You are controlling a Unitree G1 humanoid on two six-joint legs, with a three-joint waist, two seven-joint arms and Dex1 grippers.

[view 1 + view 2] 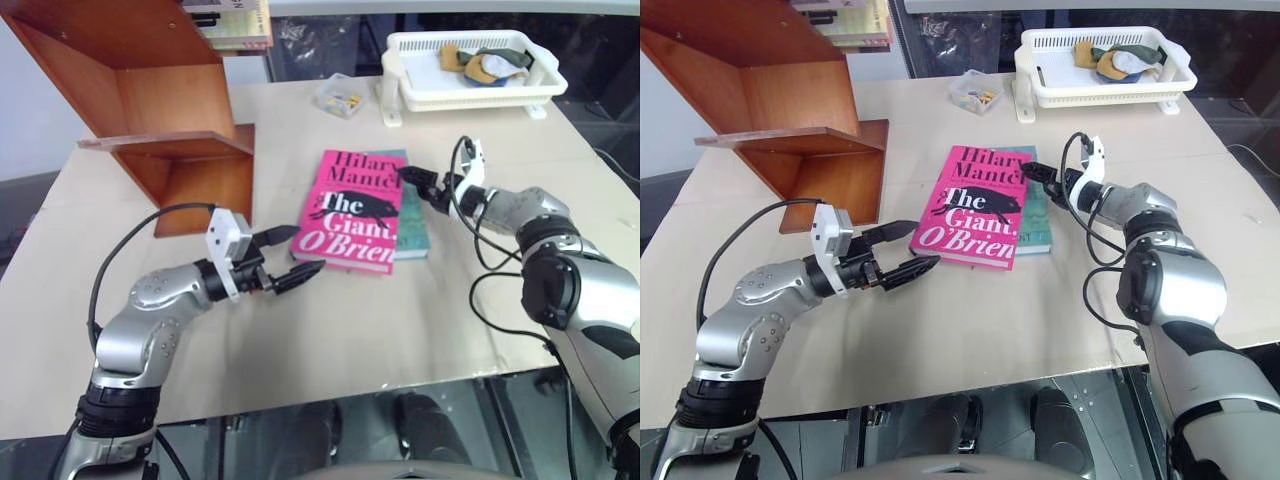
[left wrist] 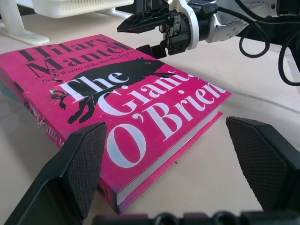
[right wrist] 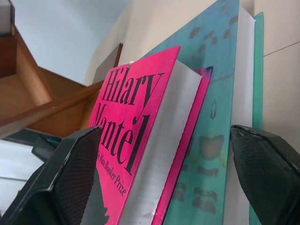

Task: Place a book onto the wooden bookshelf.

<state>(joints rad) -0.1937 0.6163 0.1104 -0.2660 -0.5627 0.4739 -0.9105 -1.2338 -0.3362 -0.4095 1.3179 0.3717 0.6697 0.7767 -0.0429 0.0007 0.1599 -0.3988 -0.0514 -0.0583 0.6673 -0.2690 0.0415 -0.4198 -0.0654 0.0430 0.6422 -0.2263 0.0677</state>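
Here, the pickup step is in hand: the bright pink hardback book (image 1: 352,212) lies flat on the beige matte tabletop (image 1: 400,320), partly over a thinner teal-blue book (image 1: 412,225), beside the reddish-brown wooden bookshelf of smooth angled panels (image 1: 170,110). The left gripper (image 1: 292,258) stands released at its near corner; the right gripper (image 1: 421,187), likewise spread, brackets the far edge. Next, probably, closing on the glossy cover.

- The book (image 2: 136,117) lies flat on the table (image 2: 243,98).
- Left hand (image 2: 180,164) spread wide just before its corner.
- Right hand (image 2: 147,35) at its far edge.
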